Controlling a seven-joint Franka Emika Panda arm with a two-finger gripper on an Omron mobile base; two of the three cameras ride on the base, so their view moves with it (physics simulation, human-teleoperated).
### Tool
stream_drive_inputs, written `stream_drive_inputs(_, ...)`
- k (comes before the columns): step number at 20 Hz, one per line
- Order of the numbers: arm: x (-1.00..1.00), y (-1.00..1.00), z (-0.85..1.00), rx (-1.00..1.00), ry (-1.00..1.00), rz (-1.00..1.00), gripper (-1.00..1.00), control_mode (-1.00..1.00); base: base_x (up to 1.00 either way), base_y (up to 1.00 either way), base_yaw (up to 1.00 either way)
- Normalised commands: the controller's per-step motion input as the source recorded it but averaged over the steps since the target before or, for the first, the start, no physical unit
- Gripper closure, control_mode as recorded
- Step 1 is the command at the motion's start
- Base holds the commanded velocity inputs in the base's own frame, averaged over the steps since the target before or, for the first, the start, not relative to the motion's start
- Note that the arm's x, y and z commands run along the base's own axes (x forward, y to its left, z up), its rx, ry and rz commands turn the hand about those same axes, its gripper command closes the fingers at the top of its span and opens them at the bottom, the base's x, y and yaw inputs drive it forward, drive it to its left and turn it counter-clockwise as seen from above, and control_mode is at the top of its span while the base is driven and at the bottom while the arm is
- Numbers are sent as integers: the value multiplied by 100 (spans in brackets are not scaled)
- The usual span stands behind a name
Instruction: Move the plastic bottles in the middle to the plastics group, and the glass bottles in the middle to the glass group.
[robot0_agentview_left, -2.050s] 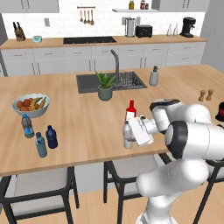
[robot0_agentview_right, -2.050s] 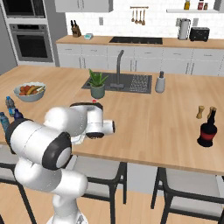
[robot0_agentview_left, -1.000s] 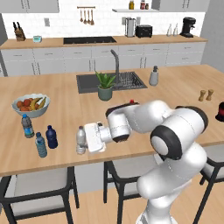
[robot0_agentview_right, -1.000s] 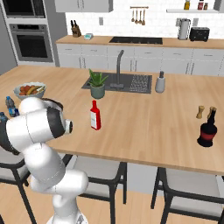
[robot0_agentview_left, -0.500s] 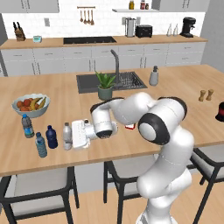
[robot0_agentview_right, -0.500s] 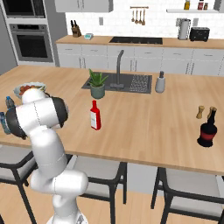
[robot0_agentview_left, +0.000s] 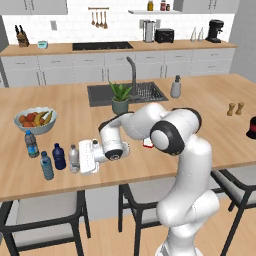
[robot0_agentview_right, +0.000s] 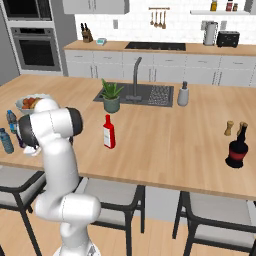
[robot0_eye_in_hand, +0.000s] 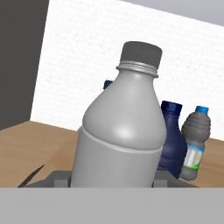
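Holding the clear grey bottle (robot0_agentview_left: 74, 158) pinched in the gripper (robot0_agentview_left: 83, 157), now carried left across the counter (robot0_agentview_left: 210, 105) and standing upright just beside the navy bottle (robot0_agentview_left: 59, 156), nearly with the plastics group (robot0_agentview_left: 46, 166).

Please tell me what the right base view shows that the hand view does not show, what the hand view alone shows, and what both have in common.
Right base view alone: the red glass bottle standing upright on the island counter, the potted plant, the fruit bowl, the sink and a dark bottle far along the counter.

Hand view alone: the grey plastic bottle close up between the jaws, its cap and ribbed neck plain, and the navy bottle just behind it.

Both: a blue-labelled water bottle, the wooden counter and the white tiled wall.
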Motion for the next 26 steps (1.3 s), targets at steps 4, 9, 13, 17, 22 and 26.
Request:
stream_drive_inputs(4, 23, 0, -22, 0, 0, 0, 100, -100, 0, 0, 0)
stream_drive_inputs(9, 21, 6, -21, 0, 0, 0, 100, -100, 0, 0, 0)
stream_drive_inputs(13, 9, 9, -28, -1, 0, 0, 100, -100, 0, 0, 0)
stream_drive_inputs(17, -1, 1, -28, -3, -2, 0, 100, -100, 0, 0, 0)
stream_drive_inputs(22, 0, -1, -18, -3, -2, 0, 100, -100, 0, 0, 0)
stream_drive_inputs(26, 0, -7, -17, -1, 0, 0, -100, -100, 0, 0, 0)
